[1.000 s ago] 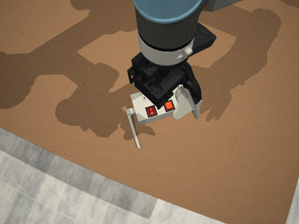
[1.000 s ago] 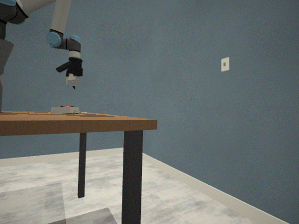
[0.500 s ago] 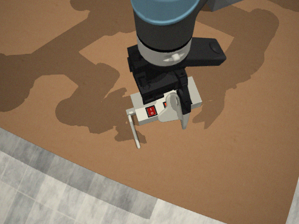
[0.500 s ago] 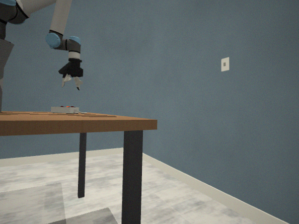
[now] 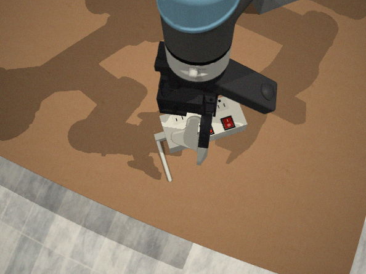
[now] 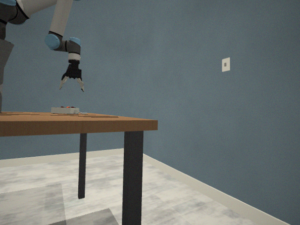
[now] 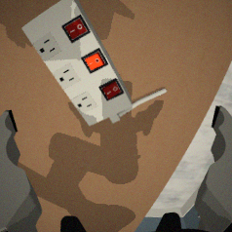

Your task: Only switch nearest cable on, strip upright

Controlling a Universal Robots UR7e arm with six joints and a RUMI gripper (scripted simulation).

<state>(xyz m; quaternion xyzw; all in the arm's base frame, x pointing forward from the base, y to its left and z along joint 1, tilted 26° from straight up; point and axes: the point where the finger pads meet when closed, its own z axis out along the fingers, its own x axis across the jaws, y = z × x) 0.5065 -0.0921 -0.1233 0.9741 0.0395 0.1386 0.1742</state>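
Observation:
The white power strip (image 5: pixel 238 116) (image 6: pixel 65 109) (image 7: pixel 56 60) lies flat on the brown table (image 5: pixel 277 196) (image 6: pixel 76 126) with its switches facing up. It has three red rocker switches. The middle switch (image 7: pixel 95 60) glows bright orange-red. The switch nearest the cable (image 7: pixel 110 90) and the far switch (image 7: pixel 76 28) (image 5: pixel 228 122) are dark. The short white cable (image 5: pixel 163 161) (image 7: pixel 146 97) sticks out of one end. My gripper (image 5: pixel 188 148) (image 6: pixel 71 85) (image 7: pixel 114 108) is open and empty. It hangs well above the strip, over its cable end.
The table's edge (image 5: pixel 123 209) runs close in front of the strip, with grey floor (image 5: pixel 46 233) beyond it. The arm's wrist (image 5: pixel 197 27) hides much of the strip in the top view. A small wall plate (image 6: pixel 226 64) sits on the blue wall.

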